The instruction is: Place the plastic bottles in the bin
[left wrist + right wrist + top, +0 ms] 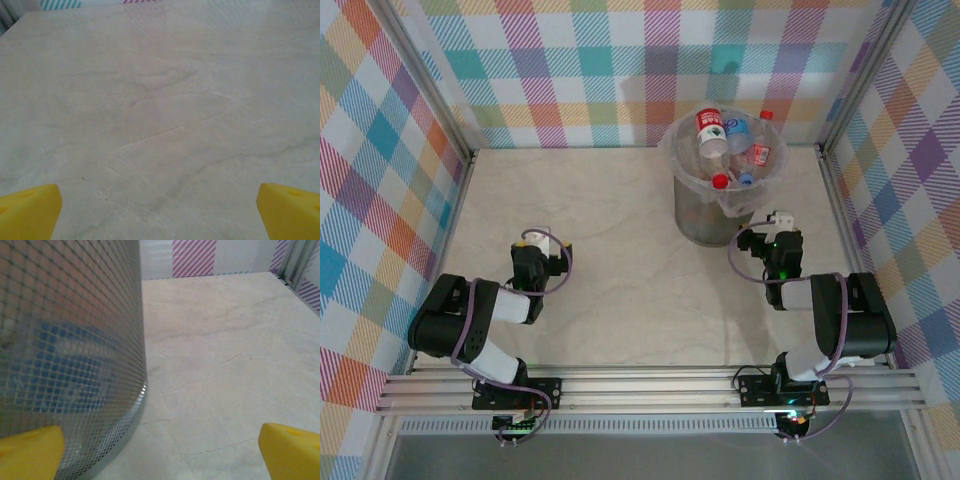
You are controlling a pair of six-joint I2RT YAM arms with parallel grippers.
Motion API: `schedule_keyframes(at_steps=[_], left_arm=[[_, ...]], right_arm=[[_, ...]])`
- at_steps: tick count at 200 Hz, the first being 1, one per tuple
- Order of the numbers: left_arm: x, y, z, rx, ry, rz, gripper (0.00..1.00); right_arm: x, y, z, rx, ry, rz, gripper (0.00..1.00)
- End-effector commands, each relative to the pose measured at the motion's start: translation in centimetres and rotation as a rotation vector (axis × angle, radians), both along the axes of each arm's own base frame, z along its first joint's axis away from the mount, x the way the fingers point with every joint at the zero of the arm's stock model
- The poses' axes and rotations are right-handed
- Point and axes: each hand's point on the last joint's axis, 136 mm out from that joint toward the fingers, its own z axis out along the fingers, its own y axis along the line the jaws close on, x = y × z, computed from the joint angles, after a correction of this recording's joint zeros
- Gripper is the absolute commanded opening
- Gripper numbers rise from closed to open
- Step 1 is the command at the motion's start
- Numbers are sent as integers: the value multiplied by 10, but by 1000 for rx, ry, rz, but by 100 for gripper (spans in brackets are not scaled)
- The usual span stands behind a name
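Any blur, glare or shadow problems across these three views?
Top external: sharp and evenly lit. Left wrist: table slightly soft, yellow fingertips blurred at the bottom corners. Right wrist: bin mesh close and out of focus, colours behind it smeared.

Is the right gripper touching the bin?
Cannot tell. In the right wrist view, one finger of the right gripper overlaps the bin; neither contact nor gap shows plainly.

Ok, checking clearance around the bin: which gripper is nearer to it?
Right. The right gripper sits close beside the bin, at its near-right side; the left gripper is well off to its near-left.
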Motion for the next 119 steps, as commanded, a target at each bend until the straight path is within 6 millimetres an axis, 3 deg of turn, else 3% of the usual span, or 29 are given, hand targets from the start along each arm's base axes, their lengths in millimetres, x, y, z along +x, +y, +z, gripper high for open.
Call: schedule_keyframes(at_steps=[1, 26, 119], left_arm=[[16, 3, 13, -54, -18, 4, 100], [25, 11, 7, -143, 37, -9, 100], [24, 11, 7, -139, 37, -10, 100]], right_arm=[[2, -4, -3, 10, 18, -25, 100], [2, -4, -3, 9, 17, -22, 100], [3, -3, -3, 9, 20, -13, 100]])
